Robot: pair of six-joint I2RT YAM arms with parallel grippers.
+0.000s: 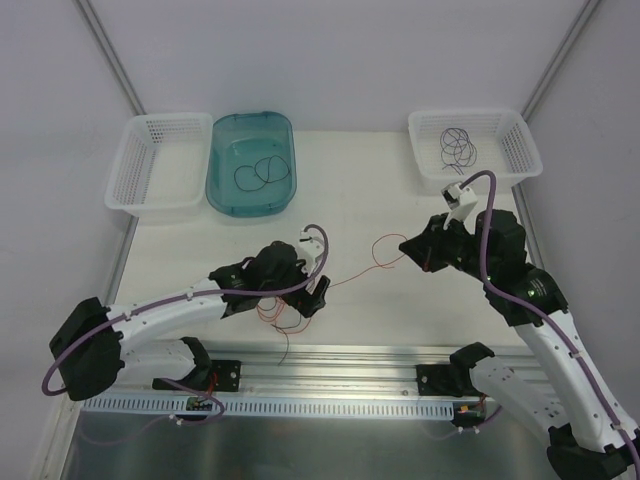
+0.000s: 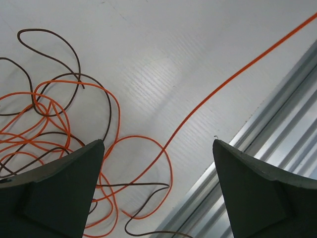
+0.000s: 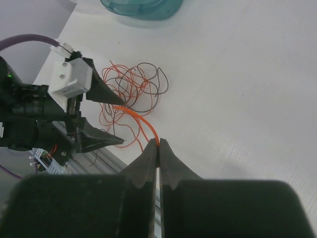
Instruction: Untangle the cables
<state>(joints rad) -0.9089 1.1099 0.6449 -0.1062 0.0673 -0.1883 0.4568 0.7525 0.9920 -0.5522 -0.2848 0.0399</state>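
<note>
White worktop (image 1: 380,200), near edge: tangle of orange and dark cables (image 3: 131,91), lying loose on the surface. Left hand (image 2: 154,148): spread wide just over the tangle, grasping nothing. Right hand (image 3: 158,146): clenched on one orange strand (image 3: 144,123) leading out of the tangle.

1. Top external: high above, behind arm bases (image 1: 205,372), looking down on whole table (image 1: 380,200).
2. Left wrist: close over table, cable tangle (image 2: 52,111) at 9 o'clock.
3. Right wrist: farther back, facing same tangle at 10 o'clock, plus left gripper (image 3: 123,123).
</note>
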